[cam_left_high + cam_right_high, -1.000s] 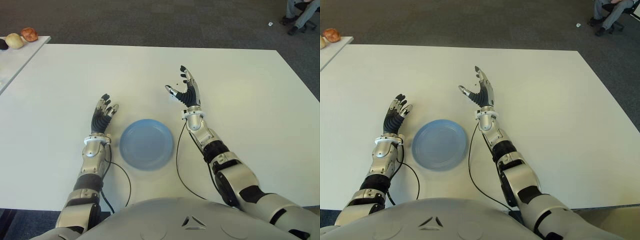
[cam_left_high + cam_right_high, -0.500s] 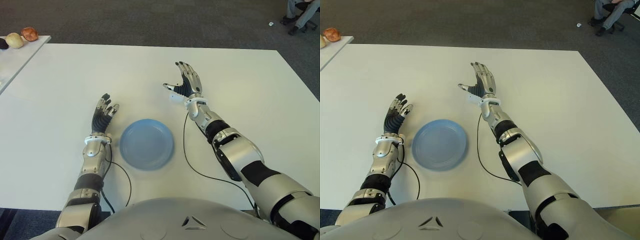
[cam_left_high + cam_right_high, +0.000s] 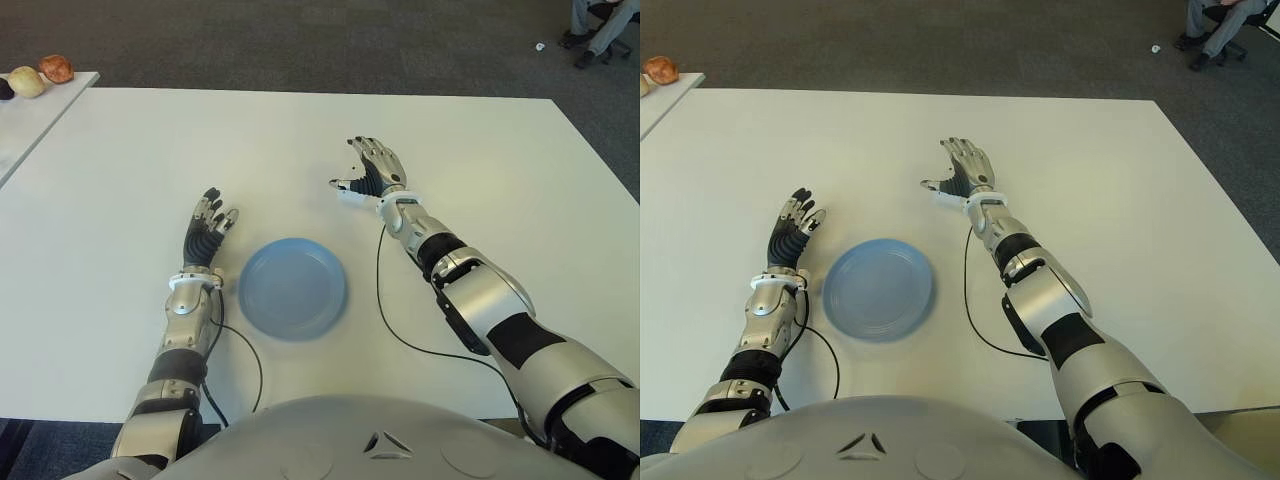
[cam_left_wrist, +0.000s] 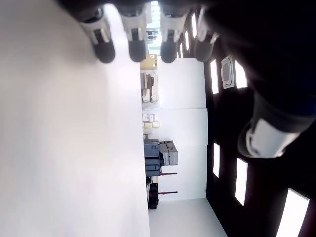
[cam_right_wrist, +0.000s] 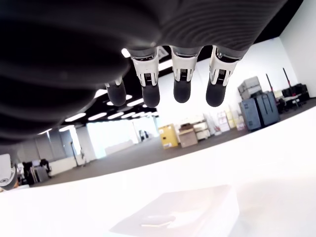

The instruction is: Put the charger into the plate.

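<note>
Right hand (image 3: 370,170), fingers spread, hovers over white charger (image 5: 180,217), beyond blue plate (image 3: 293,287). Left hand (image 3: 205,230) open beside plate's left rim.

Matt white table (image 3: 120,180), smooth blue plate (image 3: 293,288), glossy white charger (image 5: 180,215).

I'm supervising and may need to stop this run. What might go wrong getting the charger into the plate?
1. The right hand hovers open over the charger, a low white block on the white table; curling fingers may push it away instead of gripping it.
2. The wrist cable trails beside the plate and might snag its rim during the carry.
The left hand shows idle left of the plate.
</note>
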Tool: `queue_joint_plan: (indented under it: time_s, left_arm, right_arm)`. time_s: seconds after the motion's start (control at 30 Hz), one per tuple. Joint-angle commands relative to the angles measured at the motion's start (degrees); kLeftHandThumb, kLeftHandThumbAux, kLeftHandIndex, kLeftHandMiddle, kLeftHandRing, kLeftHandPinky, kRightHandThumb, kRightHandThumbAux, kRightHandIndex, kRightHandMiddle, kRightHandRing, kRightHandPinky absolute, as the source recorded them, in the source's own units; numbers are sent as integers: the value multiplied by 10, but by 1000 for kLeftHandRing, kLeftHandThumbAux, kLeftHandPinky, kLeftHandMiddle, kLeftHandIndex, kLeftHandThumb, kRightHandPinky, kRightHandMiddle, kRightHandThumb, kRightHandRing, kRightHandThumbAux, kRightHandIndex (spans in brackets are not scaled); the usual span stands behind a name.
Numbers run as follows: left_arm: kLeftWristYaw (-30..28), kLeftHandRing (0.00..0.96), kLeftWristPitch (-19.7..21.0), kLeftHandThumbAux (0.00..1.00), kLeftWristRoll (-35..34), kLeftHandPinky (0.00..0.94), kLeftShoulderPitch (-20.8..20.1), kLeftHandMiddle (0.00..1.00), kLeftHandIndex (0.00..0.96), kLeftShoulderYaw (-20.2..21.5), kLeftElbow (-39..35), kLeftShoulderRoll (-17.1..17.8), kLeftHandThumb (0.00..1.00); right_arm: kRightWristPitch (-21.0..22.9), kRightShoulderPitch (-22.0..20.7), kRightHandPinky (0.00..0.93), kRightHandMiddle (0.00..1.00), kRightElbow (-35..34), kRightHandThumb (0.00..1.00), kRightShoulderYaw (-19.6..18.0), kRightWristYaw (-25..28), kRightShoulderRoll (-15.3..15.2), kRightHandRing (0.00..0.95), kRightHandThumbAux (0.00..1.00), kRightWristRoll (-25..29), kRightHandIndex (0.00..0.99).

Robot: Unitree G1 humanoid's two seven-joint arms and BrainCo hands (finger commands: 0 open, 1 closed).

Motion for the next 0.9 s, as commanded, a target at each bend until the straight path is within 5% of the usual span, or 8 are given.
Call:
queue_joint_plan:
  time_s: [0.03, 0.9]
  left_arm:
    - [-7, 50, 53, 579, 2, 40, 55, 70, 0, -11, 24, -21, 0]
    - [-20, 55, 80, 575, 0, 48, 91, 78, 0, -9, -39, -9, 0]
  right_arm:
    - [-14, -7, 0, 0, 10, 262, 13, 27, -5, 0, 393, -6, 0]
    - [-43, -4, 0, 0, 22, 199, 46, 63, -14, 0, 438, -14, 0]
